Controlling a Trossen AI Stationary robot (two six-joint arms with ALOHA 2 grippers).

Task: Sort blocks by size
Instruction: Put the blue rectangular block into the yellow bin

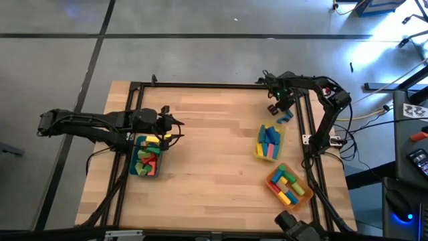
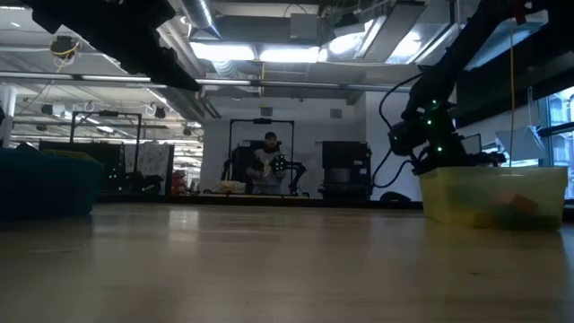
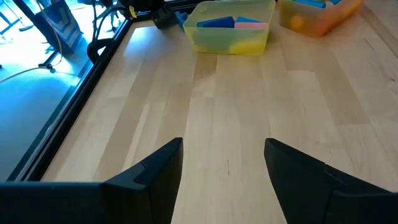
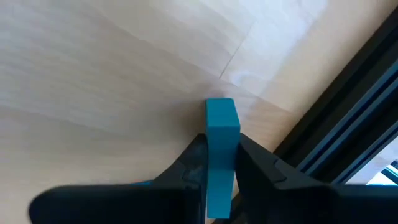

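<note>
One blue block [image 4: 221,155] is clamped between your right pincer [image 1: 284,114] fingers, lifted off the desk [image 1: 214,147] by the rail. Just in front of it sits the yellow tray [image 1: 269,144] of blocks, then the orange tray [image 1: 289,186]. Your left pincer [image 3: 222,163] is half open, empty, over the teal tray [image 1: 148,159].

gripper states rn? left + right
Left gripper: open, empty, over the table near the teal tray.
Right gripper: shut on a blue block, by the table's far right corner.
</note>
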